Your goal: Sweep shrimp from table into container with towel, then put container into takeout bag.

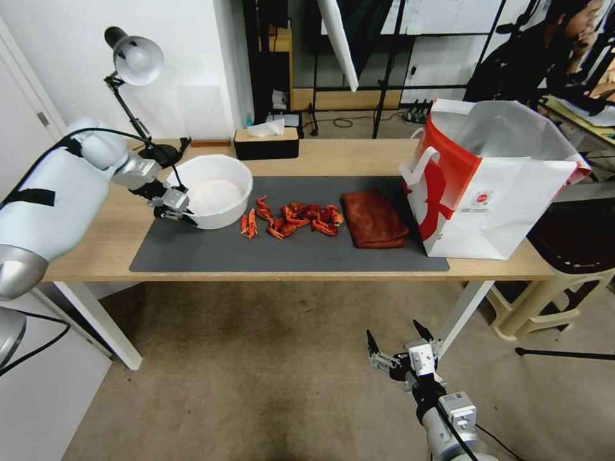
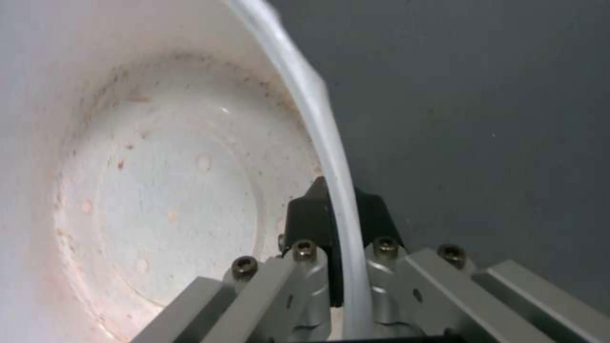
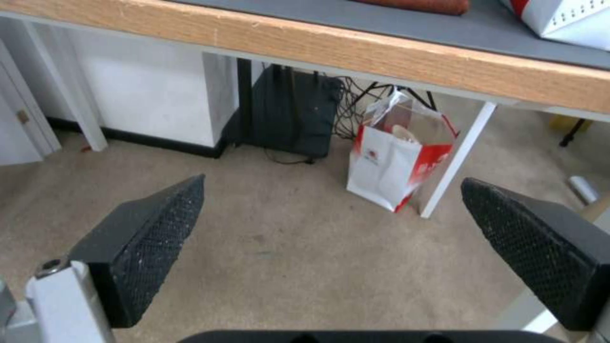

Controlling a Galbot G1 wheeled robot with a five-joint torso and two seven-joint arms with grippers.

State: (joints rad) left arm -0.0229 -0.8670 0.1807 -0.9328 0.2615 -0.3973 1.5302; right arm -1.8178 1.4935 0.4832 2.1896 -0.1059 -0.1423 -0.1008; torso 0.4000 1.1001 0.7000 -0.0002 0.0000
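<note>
Container [image 1: 214, 189] sits on the grey mat [image 1: 211, 253] at the left end of the table [image 1: 359, 157], empty inside apart from faint orange stains. Left gripper [image 1: 174, 208] is pinched on its near-left rim: in the left wrist view one pad is inside the wall, the other outside, thin rim [image 2: 330, 157] clamped between them.

Shrimp [image 1: 291, 221] lie in a loose heap on the mat, just past the container on the side away from the fingers. Towel [image 1: 373, 219] is folded flat right beyond the heap; takeout bag [image 1: 487, 176] stands open past that, at the right end.

Step in hand looks like steadying or tipping the container for the sweep. Wall is thin, so I'd keep the pinch firm but shallow and bring the rim low to the mat facing the heap.

Right gripper [image 1: 400, 349] hangs below table edge, fingers [image 3: 149, 243] wide apart, holding nothing; towel untouched.

Obstacles: black tissue box [image 1: 266, 142] and desk lamp [image 1: 134, 61] behind the container, clear of the sweep line. Bag is close to the towel, so little room there.
</note>
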